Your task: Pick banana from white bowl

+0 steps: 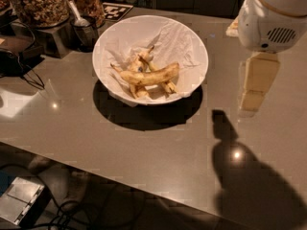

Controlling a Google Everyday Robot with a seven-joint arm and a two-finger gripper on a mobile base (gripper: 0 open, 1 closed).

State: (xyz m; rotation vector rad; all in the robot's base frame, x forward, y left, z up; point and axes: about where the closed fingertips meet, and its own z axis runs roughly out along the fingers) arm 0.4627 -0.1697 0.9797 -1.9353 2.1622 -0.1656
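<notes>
This is looking like an office snack corner doubling as a robot test space. Big jars of nuts (41,4) and a scoop cup (85,30) are standing behind-left of the white bowl (109,38) on the grey table (144,147). A printed black-and-white marker (116,11) is lying behind it, cables (62,207) are trailing below, and the pincer (256,83) is hanging to its right.

Grey table (144,162), white bowl (189,37), gripper (252,99) apparently above right
</notes>
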